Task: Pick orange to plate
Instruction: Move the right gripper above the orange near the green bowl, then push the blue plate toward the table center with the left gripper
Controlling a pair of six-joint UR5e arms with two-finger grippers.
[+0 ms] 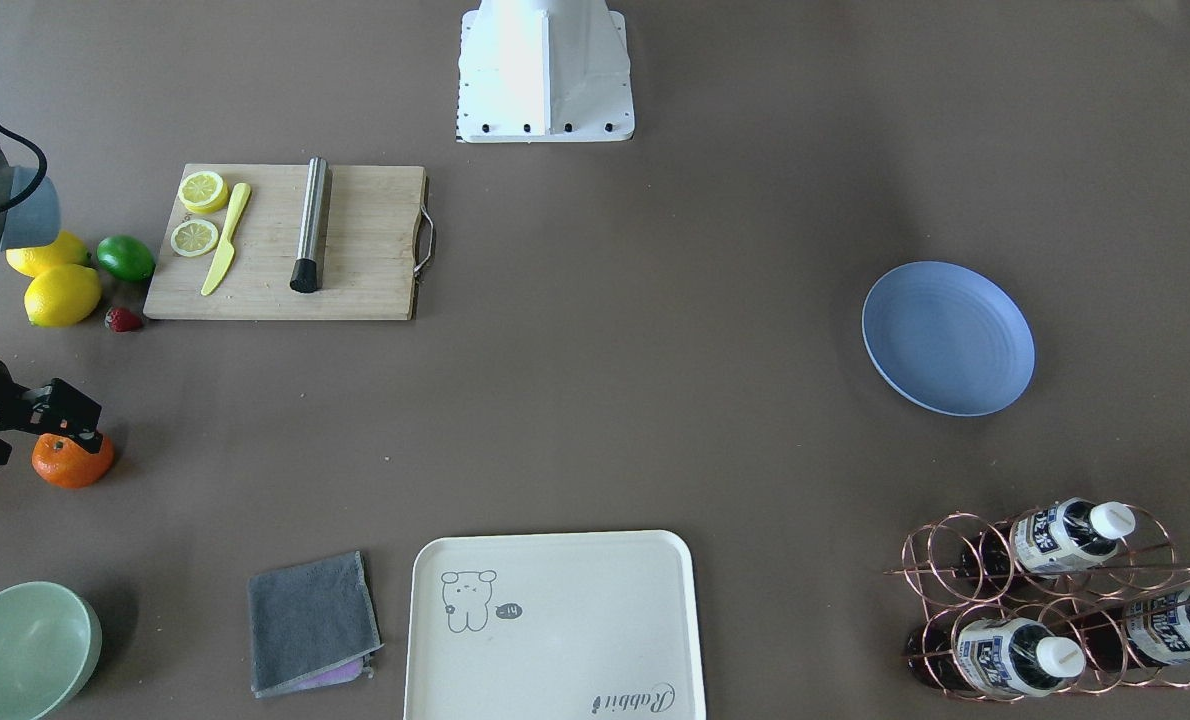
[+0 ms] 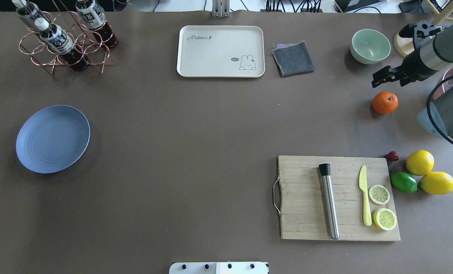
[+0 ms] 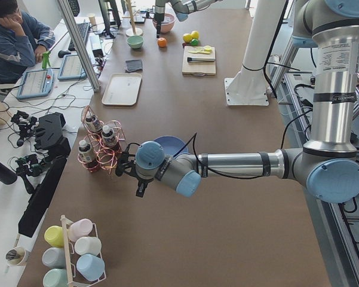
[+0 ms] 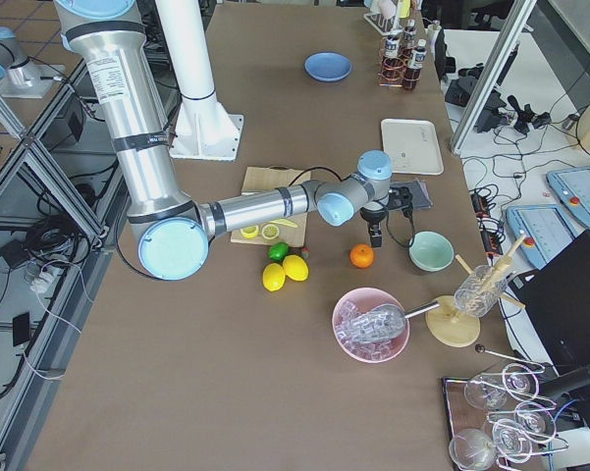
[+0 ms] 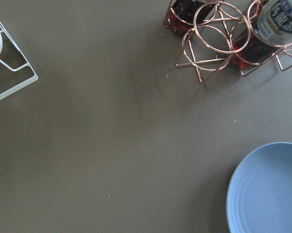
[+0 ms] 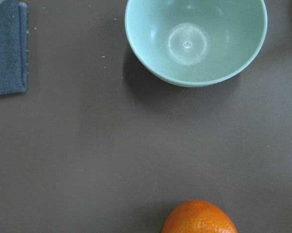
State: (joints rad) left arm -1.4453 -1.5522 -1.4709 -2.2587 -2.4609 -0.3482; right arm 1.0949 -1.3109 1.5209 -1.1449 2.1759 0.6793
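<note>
The orange (image 2: 385, 102) rests on the brown table near its right end, and its top shows at the bottom edge of the right wrist view (image 6: 199, 219). My right gripper (image 2: 380, 79) hovers just above and beyond the orange, its fingers apart and holding nothing; in the front-facing view the gripper (image 1: 80, 415) overlaps the fruit's top. The periwinkle-blue plate (image 2: 53, 139) lies empty at the far left end. My left gripper (image 3: 134, 176) hangs beside the plate (image 3: 170, 143), its fingers apart and holding nothing.
A pale green bowl (image 2: 370, 46) and a grey cloth (image 2: 292, 58) sit beyond the orange. A cream tray (image 2: 220, 51) lies mid-back. A cutting board (image 2: 306, 198) carries a knife and lemon slices, with two lemons (image 2: 420, 162) and a lime (image 2: 403, 182) beside it. A copper bottle rack (image 2: 64, 38) stands behind the plate.
</note>
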